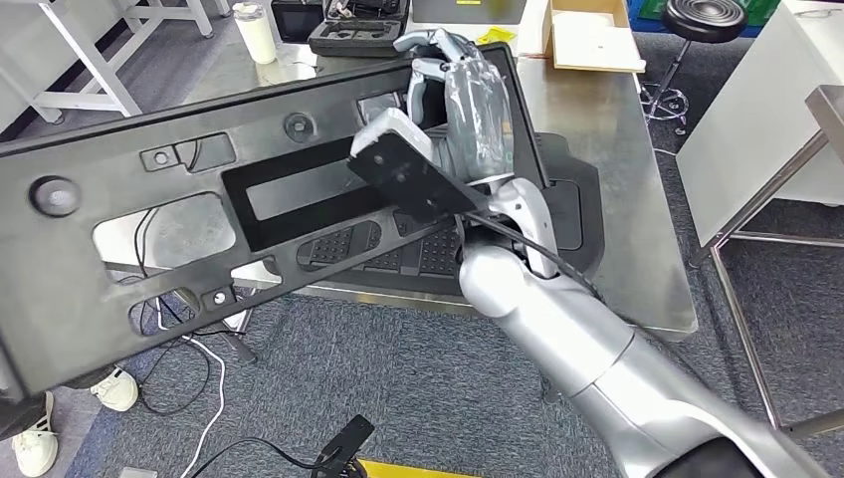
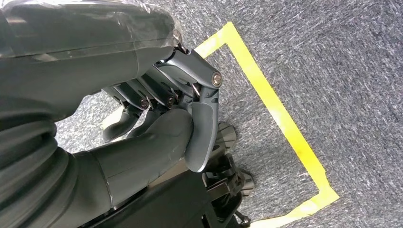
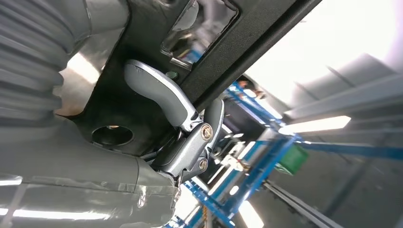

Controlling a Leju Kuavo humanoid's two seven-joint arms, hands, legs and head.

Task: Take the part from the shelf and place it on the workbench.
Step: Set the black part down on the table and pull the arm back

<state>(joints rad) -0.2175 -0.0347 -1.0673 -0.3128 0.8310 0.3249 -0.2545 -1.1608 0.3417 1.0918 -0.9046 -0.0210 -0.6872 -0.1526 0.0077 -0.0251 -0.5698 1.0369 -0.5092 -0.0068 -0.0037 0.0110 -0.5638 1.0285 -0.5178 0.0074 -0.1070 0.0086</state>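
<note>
Grey carpet floor, steel surface ahead. Long black part held tilted in air above surface's near edge, spanning out to left. Right hand grips part's right end, fingers wrapped over its edge. Left hand hangs low over carpet beside yellow tape, fingers curled in, holding nothing.

The head view looks down from high onto the workbench at twelve o'clock. Both wrist views sit close behind their hands; the right shares the black part with it.
</note>
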